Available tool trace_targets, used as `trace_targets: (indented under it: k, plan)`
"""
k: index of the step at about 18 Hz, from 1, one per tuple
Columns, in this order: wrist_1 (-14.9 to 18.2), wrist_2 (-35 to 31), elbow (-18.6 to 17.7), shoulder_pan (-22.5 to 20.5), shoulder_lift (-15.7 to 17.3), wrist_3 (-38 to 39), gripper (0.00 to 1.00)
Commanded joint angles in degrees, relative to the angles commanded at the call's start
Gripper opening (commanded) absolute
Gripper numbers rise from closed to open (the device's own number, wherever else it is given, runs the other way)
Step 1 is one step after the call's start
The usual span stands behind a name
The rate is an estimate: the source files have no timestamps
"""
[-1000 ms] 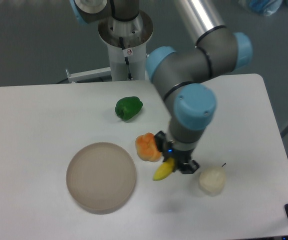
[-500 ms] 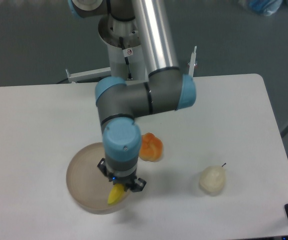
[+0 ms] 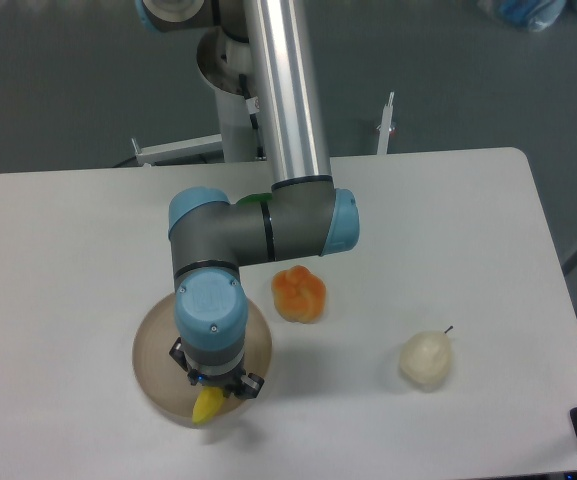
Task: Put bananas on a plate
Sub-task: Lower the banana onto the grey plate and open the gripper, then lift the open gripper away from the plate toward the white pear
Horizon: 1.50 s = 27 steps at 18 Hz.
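A: Nearest the camera, what does the arm hold?

B: The gripper (image 3: pixel 214 386) is clamped on the banana (image 3: pixel 207 406); only the yellow lower end shows below the fingers, the rest hidden by the wrist. It hangs over the near rim of the plate (image 3: pixel 152 352), toward the plate's near-right edge. Whether it touches the plate cannot be told.

A: So the fruit is not yet set down?

B: Judged so. It looks held above the plate, not resting in it.

A: Risk from here?

B: The banana sits close to the plate's edge. Released there, one end could land on the low rim and the fruit could tip or roll off onto the table (image 3: pixel 68 250). A curved banana also rocks when dropped from any height. Shifting toward the plate's middle and lowering before release would reduce that.

A: Beyond the plate?

B: An orange pepper (image 3: pixel 299 294) lies right of the plate, just beside it, apart from the rim. A pale pear-like fruit (image 3: pixel 425 359) lies farther right, well apart. A green thing (image 3: pixel 252 199) behind the plate is mostly hidden by the elbow
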<state>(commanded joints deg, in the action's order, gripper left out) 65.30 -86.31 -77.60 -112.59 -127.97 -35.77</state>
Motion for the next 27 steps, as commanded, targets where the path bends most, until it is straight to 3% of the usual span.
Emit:
trace_targets:
  k: [1, 2, 4, 6, 7, 12, 16, 24, 27]
  plan:
    - [-0.1, 0.0, -0.1, 0.1, -0.1, -0.1, 0.35]
    - [-0.3, 0.0, -0.1, 0.1, -0.1, -0.6, 0.5]
    - [-0.3, -0.1, -0.2, 0.1, 0.0, -0.6, 0.65]
    - [-0.4, -0.3, -0.2, 0.1, 0.1, -0.6, 0.97]
    - [-0.4, -0.3, -0.2, 0.1, 0.3, -0.5, 1.0]
    - [-0.3, -0.4, 0.5, -0.6, 2.5, -0.7, 1.0]
    - [-0.4, -0.6, 1.1, -5.4, 5.4, -2.3, 1.0]
    - [1.1, -2.5, 1.2, -17.9, 10.2, -28.5, 1.0]
    - [1.2, -2.5, 0.5, -22.0, 10.3, -35.7, 1.0]
